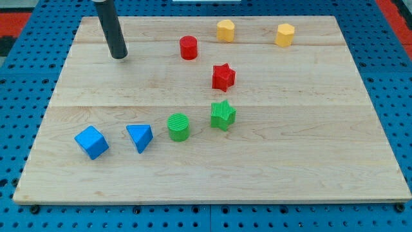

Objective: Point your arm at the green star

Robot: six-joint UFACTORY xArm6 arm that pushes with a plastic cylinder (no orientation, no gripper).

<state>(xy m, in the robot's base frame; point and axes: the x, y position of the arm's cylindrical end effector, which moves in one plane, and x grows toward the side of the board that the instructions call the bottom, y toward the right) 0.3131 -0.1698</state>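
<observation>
The green star (223,115) lies near the middle of the wooden board (309,161), just right of the green cylinder (179,126) and below the red star (223,77). My tip (119,56) rests on the board at the view's upper left, far from the green star, up and to the left of it. No block touches the tip.
A red cylinder (188,48) sits right of the tip. Two yellow blocks (225,30) (285,35) stand along the top edge. A blue cube (91,142) and a blue triangular block (140,137) lie at the lower left, in a row with the green cylinder.
</observation>
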